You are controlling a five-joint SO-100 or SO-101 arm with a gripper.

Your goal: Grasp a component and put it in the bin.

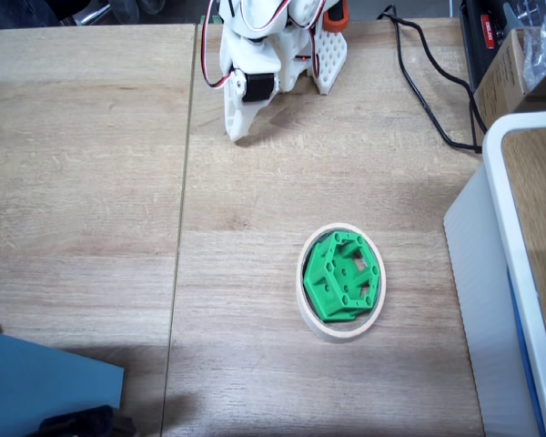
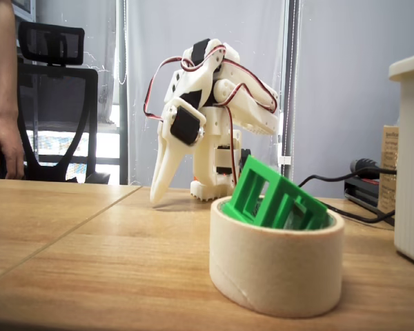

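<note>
Fixed view, both cameras: bright green hexagonal plastic cage component (image 1: 339, 277) (image 2: 272, 196) lies tilted inside cream masking-tape ring bin (image 1: 338, 325) (image 2: 276, 265) on wooden bench (image 1: 91, 182). White pincer (image 1: 239, 133) (image 2: 159, 196) shut, tips down near bench.

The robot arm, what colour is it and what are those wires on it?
The arm is made of white plastic parts with black motor blocks set into it. Thin red, black and white wires loop over its top. The gripper has long, pointed white fingers. In a fixed view, an orange piece shows near its base.
</note>
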